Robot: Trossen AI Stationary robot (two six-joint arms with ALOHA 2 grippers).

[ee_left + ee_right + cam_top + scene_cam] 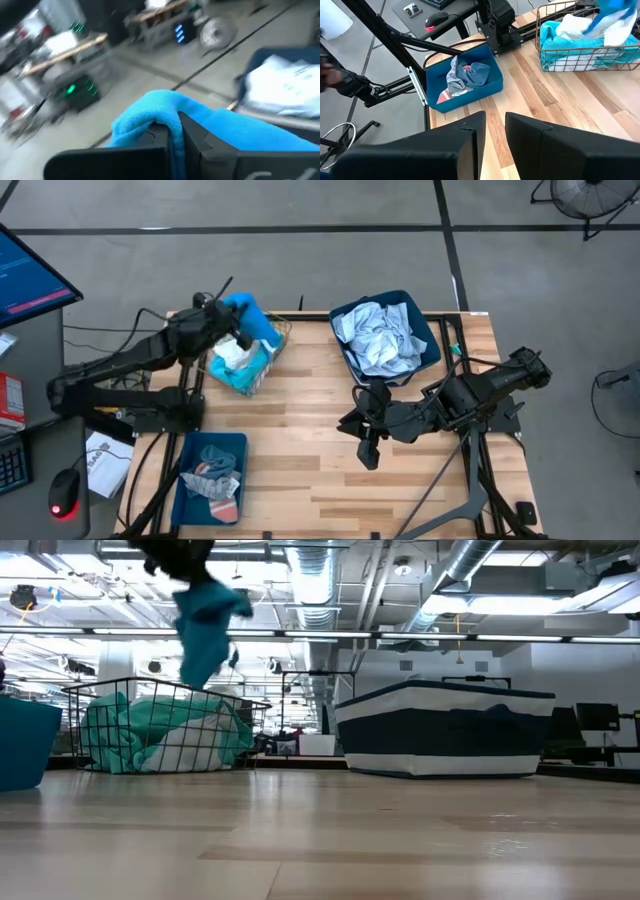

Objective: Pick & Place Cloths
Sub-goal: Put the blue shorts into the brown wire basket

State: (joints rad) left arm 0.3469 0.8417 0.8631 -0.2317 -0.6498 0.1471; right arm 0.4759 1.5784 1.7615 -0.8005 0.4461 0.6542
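My left gripper (pixel 238 322) is above the wire basket (pixel 268 370) at the table's far left, shut on a bright blue cloth (pixel 252 315). In the low view the blue cloth (pixel 205 625) hangs clear above the basket (pixel 160 730). Turquoise and white cloths (pixel 238 360) lie in the basket. Pale blue-grey and white cloths (pixel 380 338) fill the navy bin (pixel 432 345). Grey and coral socks (pixel 215 475) lie in the teal tray (pixel 190 450). My right gripper (pixel 368 452) hovers over the bare table's middle, its fingers (pixel 470 135) narrowly open and holding nothing. My left gripper pinches the bright blue cloth between its two fingers at a bunched fold (pixel 172 117), several layers thick. The fold bulges over the fingertips (pixel 195 135). The cloth is lifted clear and hangs slack below the gripper, over the basket.
The navy bin (pixel 445 730) stands at the table's far right and the teal tray (pixel 465 82) at its near left. Bare wood lies between them. A monitor (pixel 30 275), a mouse (pixel 62 498) and a keyboard sit off the table's left side.
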